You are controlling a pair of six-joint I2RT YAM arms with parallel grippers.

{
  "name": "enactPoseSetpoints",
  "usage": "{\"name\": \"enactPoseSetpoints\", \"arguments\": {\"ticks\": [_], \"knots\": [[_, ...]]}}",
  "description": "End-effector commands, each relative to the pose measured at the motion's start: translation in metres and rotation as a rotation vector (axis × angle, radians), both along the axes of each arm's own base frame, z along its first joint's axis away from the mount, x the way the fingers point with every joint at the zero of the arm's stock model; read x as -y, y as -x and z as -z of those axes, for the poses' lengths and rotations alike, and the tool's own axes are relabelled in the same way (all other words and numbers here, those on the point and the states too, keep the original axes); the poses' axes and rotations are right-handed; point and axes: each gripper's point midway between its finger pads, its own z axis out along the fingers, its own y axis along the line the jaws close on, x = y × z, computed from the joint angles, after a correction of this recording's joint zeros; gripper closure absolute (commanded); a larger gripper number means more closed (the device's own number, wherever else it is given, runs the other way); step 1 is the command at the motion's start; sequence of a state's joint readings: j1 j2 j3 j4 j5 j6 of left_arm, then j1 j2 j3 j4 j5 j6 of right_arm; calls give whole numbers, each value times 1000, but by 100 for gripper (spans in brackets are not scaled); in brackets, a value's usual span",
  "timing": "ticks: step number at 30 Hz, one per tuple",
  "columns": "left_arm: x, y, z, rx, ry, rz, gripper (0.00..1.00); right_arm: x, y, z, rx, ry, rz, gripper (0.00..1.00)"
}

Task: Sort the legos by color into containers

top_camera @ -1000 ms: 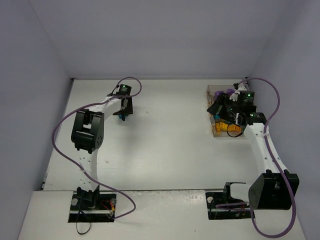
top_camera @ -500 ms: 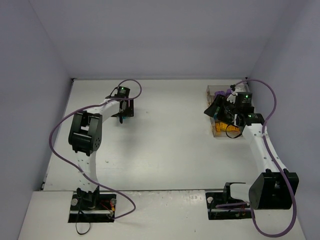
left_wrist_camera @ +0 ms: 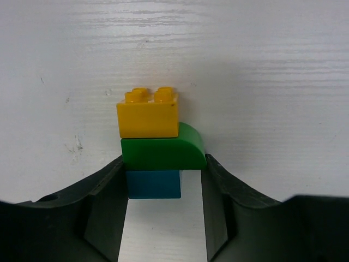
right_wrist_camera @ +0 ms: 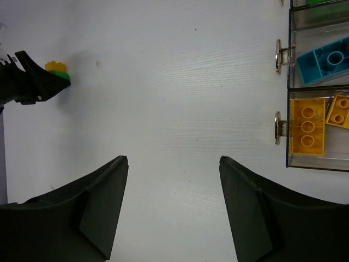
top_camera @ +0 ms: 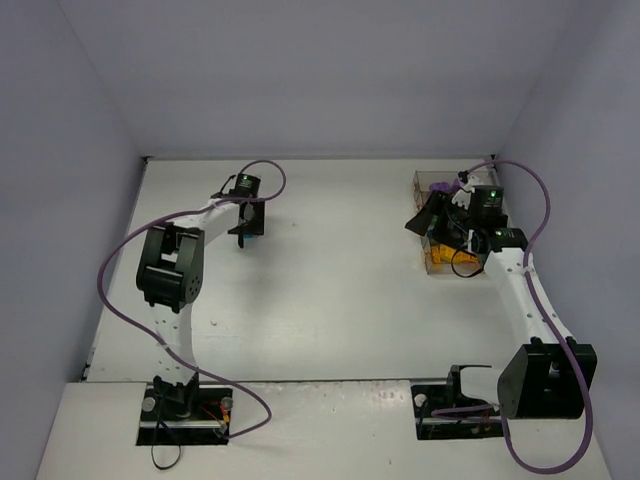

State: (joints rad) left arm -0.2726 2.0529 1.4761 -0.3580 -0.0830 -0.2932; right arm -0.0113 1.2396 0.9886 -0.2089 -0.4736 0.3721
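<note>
Three legos are stuck together in a stack on the table in the left wrist view: a yellow brick (left_wrist_camera: 147, 115), a rounded green brick (left_wrist_camera: 162, 152) and a teal brick (left_wrist_camera: 154, 184). My left gripper (left_wrist_camera: 163, 164) is shut on this stack, with both fingers pressing the sides of the green brick. From above, the left gripper (top_camera: 245, 226) sits at the back left. My right gripper (right_wrist_camera: 173, 159) is open and holds nothing, over bare table just left of the containers (right_wrist_camera: 289, 109). One bin holds a teal brick (right_wrist_camera: 327, 63), and its neighbour holds two yellow bricks (right_wrist_camera: 308, 126).
The row of containers (top_camera: 432, 182) stands at the back right near the side wall, partly hidden by my right arm (top_camera: 510, 275). In the right wrist view my left gripper (right_wrist_camera: 32, 82) and the stack show far off at the left edge.
The left gripper opened wider, then closed onto the sides of the brick stack. The right gripper shifted slightly left, away from the containers, and stayed open.
</note>
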Motion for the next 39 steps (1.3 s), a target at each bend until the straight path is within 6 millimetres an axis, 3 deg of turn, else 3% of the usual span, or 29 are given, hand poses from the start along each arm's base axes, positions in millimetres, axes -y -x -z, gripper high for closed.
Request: {"name": "enactPoseSetpoints", "arguments": {"ticks": [1,7,9,10,12,13,15,17,18,22,27,35,39], "knots": [[3,-3,-42,89,36,28,76,-10,-5,-23,89,-29,-56,36],[26,2,-115,268,152,136,76,-29,-5,-35,109,-54,-124,36],[34,12,-121,284,188,184,76,-34,-5,-37,111,-68,-144,36],[39,13,-141,348,208,234,76,-37,-6,-39,117,-73,-155,36],[57,31,-141,360,265,355,76,-45,-4,-45,120,-105,-193,36],[64,35,-162,441,264,444,76,-48,-5,-47,122,-118,-207,36],[88,56,-171,485,305,604,76,-60,-2,-56,123,-161,-259,36],[99,73,-182,575,269,753,76,-71,0,-63,121,-197,-306,36],[111,86,-185,594,285,828,76,-76,0,-71,130,-209,-325,36],[130,119,-204,698,292,1006,76,-109,6,-85,125,-254,-428,36],[148,150,-217,730,320,1148,76,-144,10,-83,94,-266,-507,36],[168,173,-224,724,330,1246,76,-197,25,-77,52,-276,-630,35],[173,175,-221,718,327,1256,75,-211,28,-77,50,-280,-660,35]]}}
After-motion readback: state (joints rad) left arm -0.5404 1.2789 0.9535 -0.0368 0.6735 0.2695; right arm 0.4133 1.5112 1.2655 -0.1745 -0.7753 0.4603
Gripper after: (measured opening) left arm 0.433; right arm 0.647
